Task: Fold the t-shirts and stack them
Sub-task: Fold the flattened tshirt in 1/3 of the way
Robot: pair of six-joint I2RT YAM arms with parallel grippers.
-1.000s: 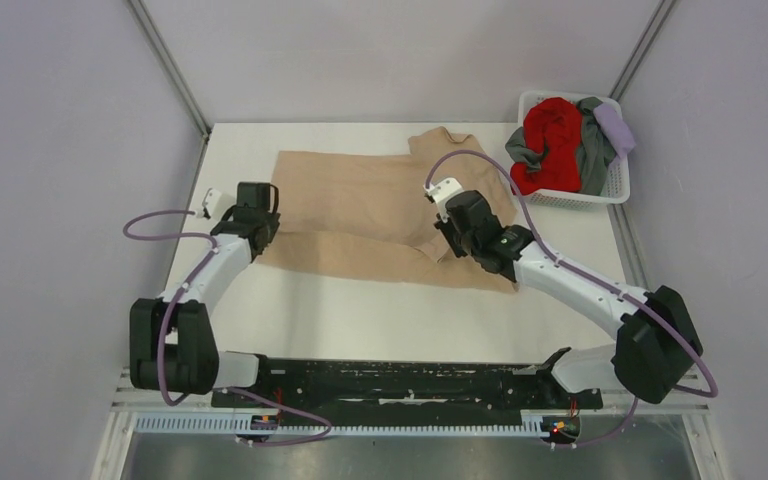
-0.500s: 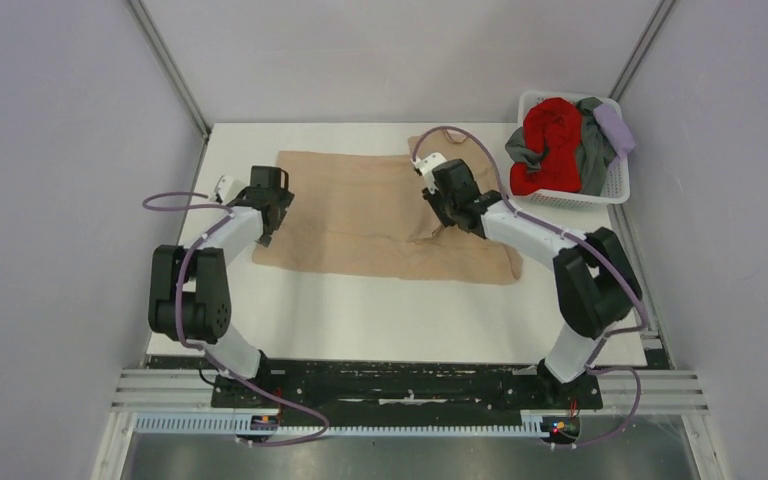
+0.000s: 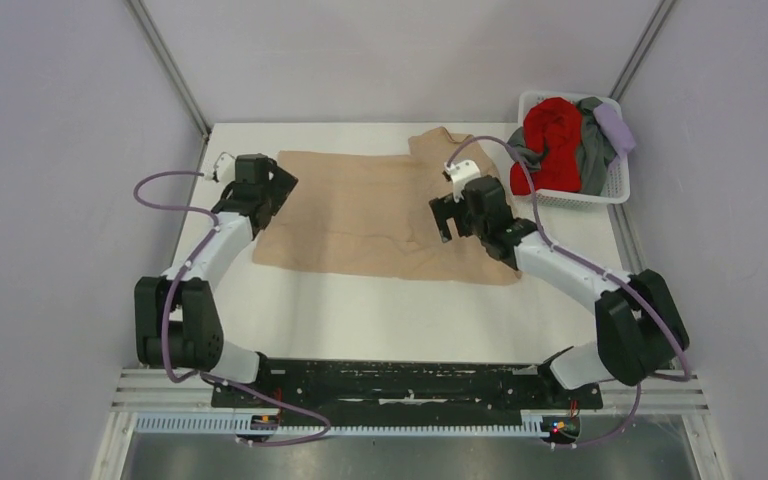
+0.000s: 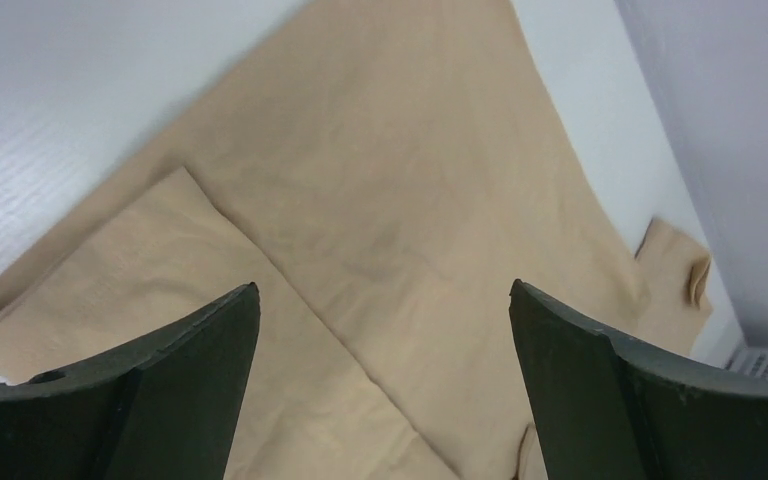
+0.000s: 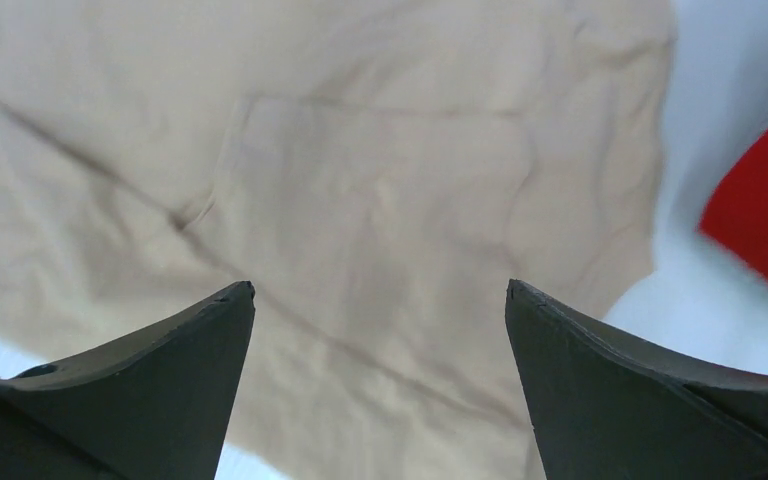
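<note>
A tan t-shirt (image 3: 370,210) lies spread flat on the white table, with one sleeve pointing toward the far edge. My left gripper (image 3: 280,185) hangs open over its left edge. In the left wrist view the open left gripper (image 4: 384,286) has nothing between its fingers, and the tan t-shirt (image 4: 390,150) below shows a folded-over flap. My right gripper (image 3: 442,218) hangs open above the shirt's right part. The right wrist view shows the empty right gripper (image 5: 380,284) over wrinkled tan t-shirt cloth (image 5: 380,150).
A white lattice basket (image 3: 572,199) stands at the back right. It holds a red t-shirt (image 3: 552,135), a grey one (image 3: 592,152) and a pale lavender one (image 3: 615,128). The red t-shirt (image 5: 760,215) also shows at the right wrist view's edge. Metal frame posts rise at the far corners.
Both grippers have gone from shut to open and let go of the tan t-shirt. The left gripper moved toward the far left edge; the right one came back toward the near right.
</note>
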